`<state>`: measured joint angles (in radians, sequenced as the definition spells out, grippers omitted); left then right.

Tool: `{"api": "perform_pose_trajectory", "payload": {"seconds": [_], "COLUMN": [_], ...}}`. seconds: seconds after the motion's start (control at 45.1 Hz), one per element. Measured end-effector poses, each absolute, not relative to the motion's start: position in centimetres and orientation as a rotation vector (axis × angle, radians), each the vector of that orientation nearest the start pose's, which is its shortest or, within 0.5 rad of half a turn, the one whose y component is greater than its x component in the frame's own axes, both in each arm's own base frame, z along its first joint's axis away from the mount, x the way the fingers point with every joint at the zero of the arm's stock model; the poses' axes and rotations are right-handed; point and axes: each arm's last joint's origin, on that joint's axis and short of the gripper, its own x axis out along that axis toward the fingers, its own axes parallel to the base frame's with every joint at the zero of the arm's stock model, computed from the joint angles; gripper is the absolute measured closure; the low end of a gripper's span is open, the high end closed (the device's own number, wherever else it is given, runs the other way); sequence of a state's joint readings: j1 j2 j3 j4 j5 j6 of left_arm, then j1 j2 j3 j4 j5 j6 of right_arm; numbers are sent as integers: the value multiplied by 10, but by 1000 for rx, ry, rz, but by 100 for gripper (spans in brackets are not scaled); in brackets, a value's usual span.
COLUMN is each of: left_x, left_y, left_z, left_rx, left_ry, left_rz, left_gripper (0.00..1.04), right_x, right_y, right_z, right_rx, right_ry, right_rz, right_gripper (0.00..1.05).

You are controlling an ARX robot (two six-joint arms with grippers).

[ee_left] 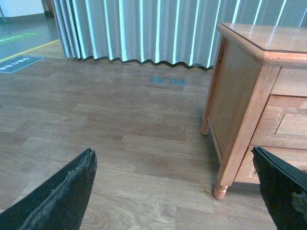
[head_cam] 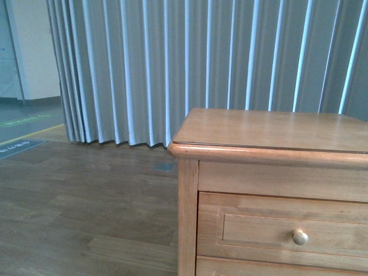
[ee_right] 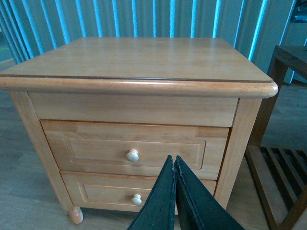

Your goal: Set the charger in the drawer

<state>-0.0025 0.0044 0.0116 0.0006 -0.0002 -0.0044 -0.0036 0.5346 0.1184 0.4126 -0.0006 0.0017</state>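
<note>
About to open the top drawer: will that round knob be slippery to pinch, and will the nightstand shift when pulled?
The knob looks small, round and glossy, so probably slippery. The nightstand stands on small turned feet on smooth floor, so it may slide.

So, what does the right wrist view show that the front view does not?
Only the right wrist view shows the right gripper, shut with nothing in it, the lower drawer and a dark slatted rack beside the cabinet. Only the front view shows the floor marking far off. Both show the closed drawer, its knob, the bare cabinet top and the curtain. Neither shows the charger.
</note>
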Motion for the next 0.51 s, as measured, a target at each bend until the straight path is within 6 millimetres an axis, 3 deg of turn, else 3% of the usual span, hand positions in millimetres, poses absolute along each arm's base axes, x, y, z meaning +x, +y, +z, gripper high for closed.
{"api": "perform_pose_trajectory", "payload": {"seconds": [0.511], "left_x": [97], "left_y": [0], "left_z": [167], "left_rx": [-4], "left_ry": [-8], "left_rz": [-2], "left_gripper": [6], "right_x": [117], "right_y": [0], "right_z": [169], "right_rx": [1], "right_ry": [-6], "right_rz": [-3], "right_gripper": [103]}}
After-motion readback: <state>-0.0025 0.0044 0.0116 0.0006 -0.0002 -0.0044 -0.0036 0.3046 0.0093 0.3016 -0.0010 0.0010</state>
